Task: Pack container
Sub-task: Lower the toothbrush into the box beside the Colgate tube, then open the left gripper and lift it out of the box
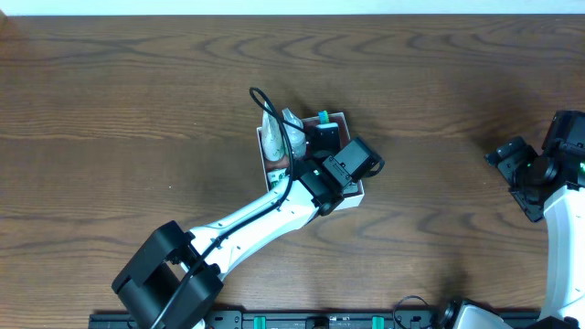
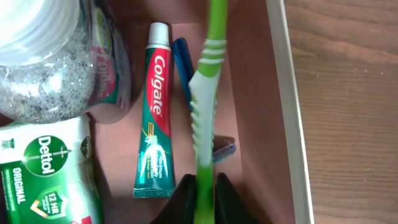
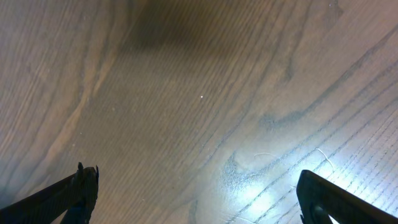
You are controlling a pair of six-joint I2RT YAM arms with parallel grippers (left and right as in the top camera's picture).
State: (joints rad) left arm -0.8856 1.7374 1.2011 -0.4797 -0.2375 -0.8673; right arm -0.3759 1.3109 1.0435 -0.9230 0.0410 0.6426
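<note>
Toiletries crowd the container (image 1: 261,160), which sits near the middle of the dark wooden surface (image 1: 119,100), under the left arm. The left pincer (image 2: 205,198) is clenched on the handle of a green toothbrush (image 2: 210,68). The brush runs lengthwise over the pinkish floor close to one white wall, bristles turned toward the toothpaste; I can't tell whether it touches the floor. Beside it a Colgate tube (image 2: 155,112) lies flat, with a blue-handled item (image 2: 181,62) partly hidden between tube and brush. A Dettol soap pack (image 2: 43,177) and a glittery bottle (image 2: 37,68) with a ribbed clear cap fill the other side. Well apart from the box, the right pincer (image 3: 199,208) hangs released over bare wood, fingers spread wide.
</note>
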